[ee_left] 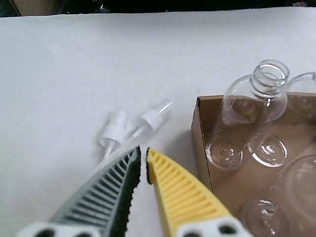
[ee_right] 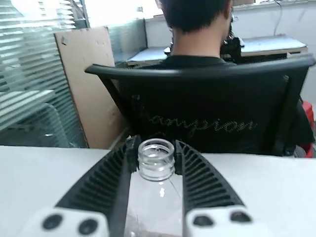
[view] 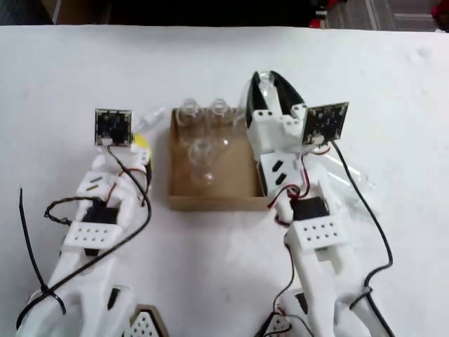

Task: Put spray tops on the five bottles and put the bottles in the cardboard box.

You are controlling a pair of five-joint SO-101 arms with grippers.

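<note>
While the right black gripper [ee_right: 156, 148] clamps the neck of a clear uncapped plastic bottle [ee_right: 156, 160] by the far right corner of the brown cardboard box [view: 210, 203], the left grey-and-yellow gripper [ee_left: 143, 158] rests closed, empty, near two white spray tops [ee_left: 114, 131] left of the box, which holds three clear bottles [view: 202, 151].

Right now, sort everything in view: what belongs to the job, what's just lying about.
Job: cardboard box, three open bottles inside, bottle in right gripper, clear bottle right of the box, two spray tops.
Lying about: office chair, leaning cardboard sheet.
</note>
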